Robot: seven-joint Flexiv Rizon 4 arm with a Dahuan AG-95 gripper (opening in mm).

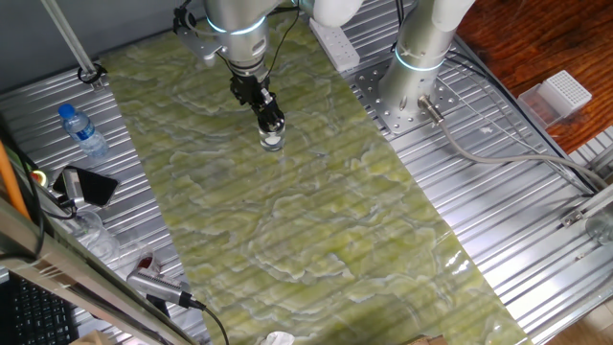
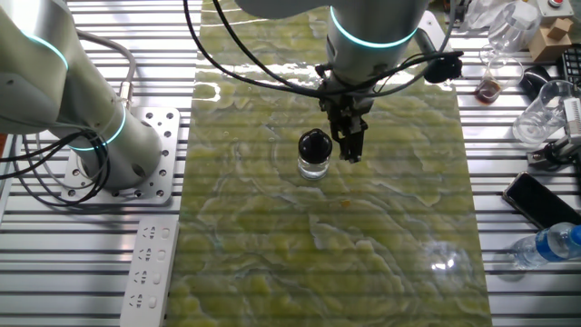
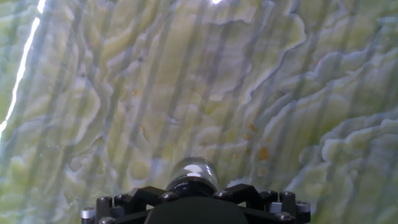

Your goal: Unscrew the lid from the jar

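Jaws (image 2: pixel 352 153) beside one jar (image 2: pixel 312 167) (one lid (image 2: pixel 314 144) on).

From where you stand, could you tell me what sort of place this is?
Probably a robotics lab bench: a second robot arm bolted to a slatted metal table, plus a power strip by the green mat.

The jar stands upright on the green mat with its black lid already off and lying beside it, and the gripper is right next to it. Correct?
Not quite. The lid is still on the jar, as the other fixed view shows. The rest holds: the jar stands upright on the green mat with the gripper right next to it.
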